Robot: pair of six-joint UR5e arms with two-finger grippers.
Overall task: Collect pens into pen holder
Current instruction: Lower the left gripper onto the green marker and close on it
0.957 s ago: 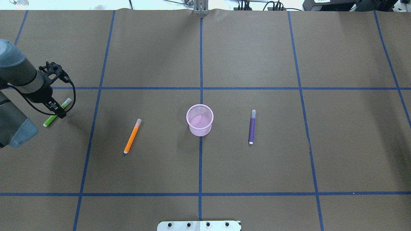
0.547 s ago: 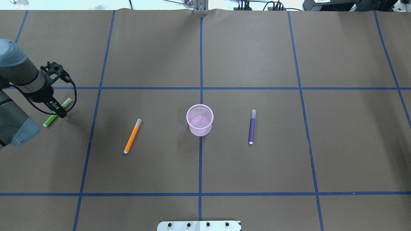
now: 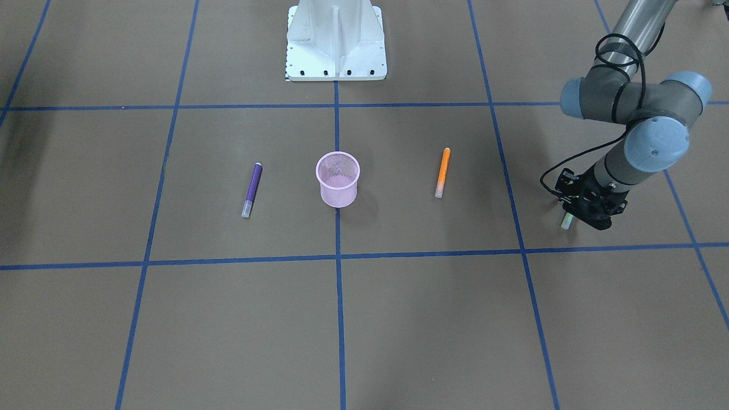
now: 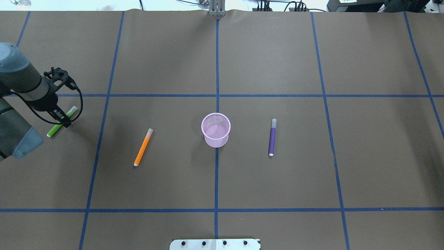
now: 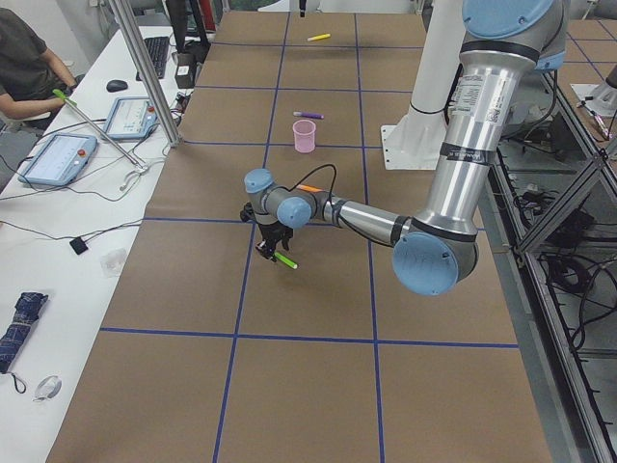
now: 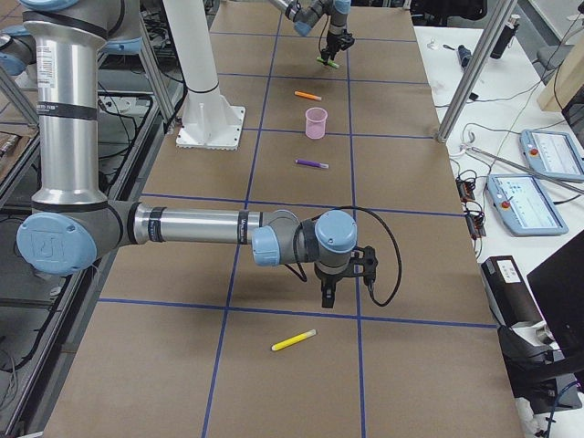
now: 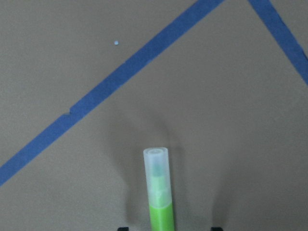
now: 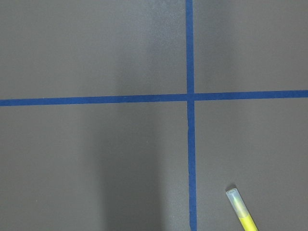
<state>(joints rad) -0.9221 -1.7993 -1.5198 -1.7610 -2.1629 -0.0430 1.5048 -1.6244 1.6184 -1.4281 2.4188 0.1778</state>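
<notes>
Front view: pen holder (image 3: 338,179) stands upright mid-bench (image 3: 398,319), with purple pen (image 3: 252,189) and orange pen (image 3: 442,172) lying flat on either side, both apart from it. Overhead: left gripper (image 4: 66,122) sits low over green pen (image 4: 53,130) on the robot's far left. Left wrist view: fingers (image 7: 123,229) are set wide, straddling the green pen without touching it. Right side view: right gripper (image 6: 328,297) hangs near a yellow pen (image 6: 294,340); its fingers are wide open.
</notes>
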